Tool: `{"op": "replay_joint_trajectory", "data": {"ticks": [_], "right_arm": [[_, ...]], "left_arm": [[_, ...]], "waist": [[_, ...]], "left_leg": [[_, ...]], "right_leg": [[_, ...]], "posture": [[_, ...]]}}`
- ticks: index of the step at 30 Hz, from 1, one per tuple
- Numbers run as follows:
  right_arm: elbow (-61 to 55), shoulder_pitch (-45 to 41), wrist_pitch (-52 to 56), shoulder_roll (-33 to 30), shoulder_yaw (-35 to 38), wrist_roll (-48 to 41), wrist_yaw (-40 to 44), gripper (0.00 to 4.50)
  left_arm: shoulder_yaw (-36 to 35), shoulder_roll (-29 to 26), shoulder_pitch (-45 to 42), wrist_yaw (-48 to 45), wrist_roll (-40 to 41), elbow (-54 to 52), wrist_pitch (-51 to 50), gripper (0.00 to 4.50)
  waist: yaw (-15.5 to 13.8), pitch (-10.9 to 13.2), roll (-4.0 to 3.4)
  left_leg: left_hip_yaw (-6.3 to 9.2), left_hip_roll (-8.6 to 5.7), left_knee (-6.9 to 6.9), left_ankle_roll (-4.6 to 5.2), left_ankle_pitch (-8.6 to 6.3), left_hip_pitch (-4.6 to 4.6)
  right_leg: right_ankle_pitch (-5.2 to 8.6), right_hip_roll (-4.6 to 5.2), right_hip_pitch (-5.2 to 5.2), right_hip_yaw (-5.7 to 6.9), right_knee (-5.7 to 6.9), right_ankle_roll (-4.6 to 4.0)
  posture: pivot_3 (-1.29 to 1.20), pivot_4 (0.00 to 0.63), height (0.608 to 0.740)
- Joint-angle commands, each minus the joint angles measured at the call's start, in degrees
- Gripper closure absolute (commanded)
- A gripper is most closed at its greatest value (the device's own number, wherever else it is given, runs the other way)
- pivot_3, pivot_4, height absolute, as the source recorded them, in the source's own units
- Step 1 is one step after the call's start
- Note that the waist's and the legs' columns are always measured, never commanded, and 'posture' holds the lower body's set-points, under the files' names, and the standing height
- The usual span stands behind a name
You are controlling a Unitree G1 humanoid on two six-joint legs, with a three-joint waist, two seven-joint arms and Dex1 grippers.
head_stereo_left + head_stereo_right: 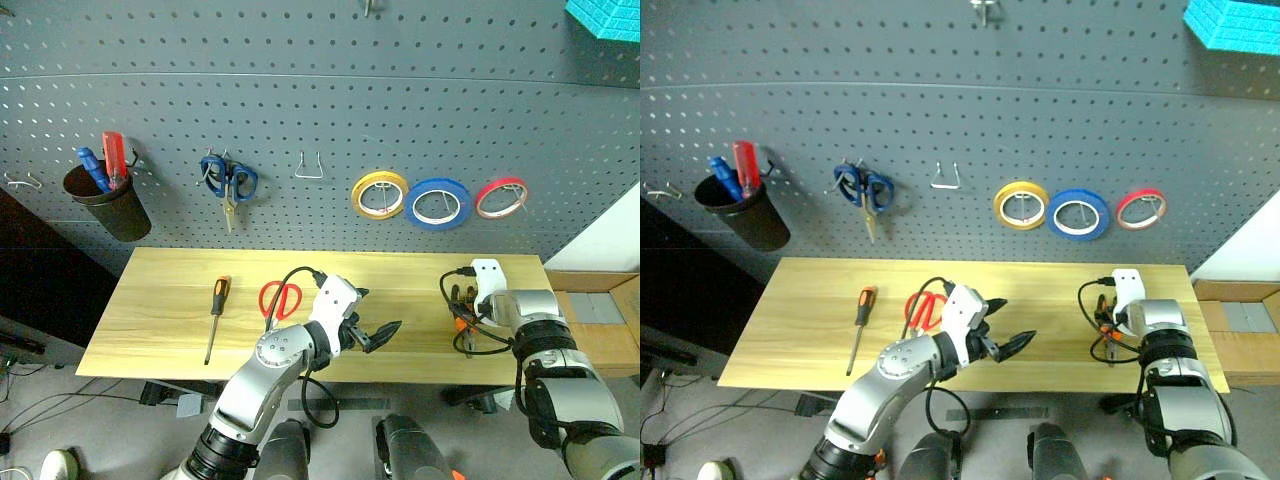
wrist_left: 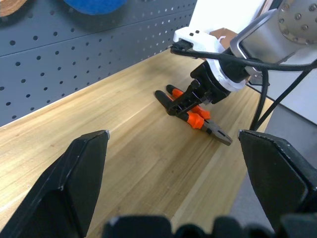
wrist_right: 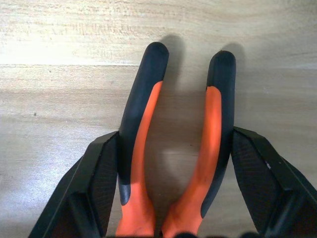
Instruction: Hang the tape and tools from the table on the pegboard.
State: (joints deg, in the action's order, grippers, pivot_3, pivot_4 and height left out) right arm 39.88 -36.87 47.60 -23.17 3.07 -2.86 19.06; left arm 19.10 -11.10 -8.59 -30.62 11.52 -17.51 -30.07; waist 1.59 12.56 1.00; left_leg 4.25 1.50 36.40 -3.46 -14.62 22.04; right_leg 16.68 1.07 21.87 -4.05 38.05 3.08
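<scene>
While the pliers [image 3: 173,148] lie flat near the front right edge of the table [image 1: 400,350], your right gripper [image 3: 173,178] has a finger against the outside of each orange-and-black handle; the jaws look to be closing on the handles, though you should not count the tool as lifted, since it rests on the wood. Your left gripper [image 1: 375,335] hangs spread wide and empty over the middle of the table, gripping nothing. Item next, left of centre on the table: the red-handled scissors [image 1: 281,298], lying flat and partly behind your left wrist, not yet hung. Item beside them, further left: a screwdriver [image 1: 216,318] with an orange-and-black handle, also on the wood. Further back, on the pegboard [image 1: 330,110]: the blue tape [image 1: 438,203] already hangs on its hook, between a yellow ring [image 1: 380,194] and a red ring [image 1: 500,198], so you may enter that part as done. An empty wire hook [image 1: 308,166] stands left of the yellow ring; blue-handled scissors [image 1: 229,183] hang beyond it, and a black cup [image 1: 108,200] with tools sits at far left. Judged tally: one of three hung, pliers in hand's reach, scissors outstanding.
</scene>
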Motion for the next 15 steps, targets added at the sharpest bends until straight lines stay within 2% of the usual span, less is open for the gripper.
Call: {"op": "replay_joint_trajectory", "data": {"ticks": [1, 4, 8, 12, 15], "right_arm": [[-16.4, 5.3, -1.5, -1.5, -4.2, -0.9, 6.6, 1.61], [-36.3, 14.0, -2.3, -3.4, -6.7, -2.9, 10.5, 1.61], [-54.7, 22.2, -3.5, -3.1, -7.4, -4.3, 10.8, 1.61], [-67.3, 23.5, -2.7, 3.3, -7.0, -7.7, 7.6, 1.61], [-70.8, 20.3, -1.3, 10.1, -6.7, -9.7, 3.8, 1.61]], "left_arm": [[-2.9, 0.1, 1.5, 0.7, 2.9, -6.0, -0.9, 0.00], [-6.3, -0.8, 4.8, 1.8, 5.8, -11.0, -3.7, 0.00], [-9.8, -2.7, 10.3, 3.2, 9.6, -20.1, -7.4, 0.00], [-15.0, -4.1, 15.2, 6.6, 12.9, -30.0, -11.1, 0.00], [-18.2, -3.6, 16.5, 11.0, 13.6, -35.1, -12.6, 0.00]], "waist": [[-0.1, 0.0, -0.04], [-0.2, 0.0, -0.16], [-0.6, -0.1, -0.20], [-1.3, -0.2, -0.20], [-1.9, -0.5, -0.18]], "left_leg": [[0.02, 0.01, -0.01, 0.00, 0.00, 0.08], [0.07, 0.03, -0.01, -0.02, 0.01, 0.51], [0.26, 0.03, -0.03, -0.06, 0.00, 0.72], [0.29, 0.01, 0.02, -0.35, 0.15, 0.70], [0.41, 0.03, 0.01, -0.67, 0.32, 0.69]], "right_leg": [[0.00, 0.00, 0.08, 0.02, 0.00, 0.00], [0.00, 0.00, 0.47, 0.05, 0.03, 0.00], [0.03, 0.02, 0.55, 0.20, -0.05, 0.03], [0.03, 0.05, 0.54, 0.22, 0.02, 0.04], [0.02, 0.03, 0.53, 0.34, 0.06, 0.03]], "posture": [[0.12, 0.214, 0.740], [0.12, 0.194, 0.740], [0.14, 0.164, 0.740], [0.18, 0.128, 0.740], [0.21, 0.111, 0.740]]}}
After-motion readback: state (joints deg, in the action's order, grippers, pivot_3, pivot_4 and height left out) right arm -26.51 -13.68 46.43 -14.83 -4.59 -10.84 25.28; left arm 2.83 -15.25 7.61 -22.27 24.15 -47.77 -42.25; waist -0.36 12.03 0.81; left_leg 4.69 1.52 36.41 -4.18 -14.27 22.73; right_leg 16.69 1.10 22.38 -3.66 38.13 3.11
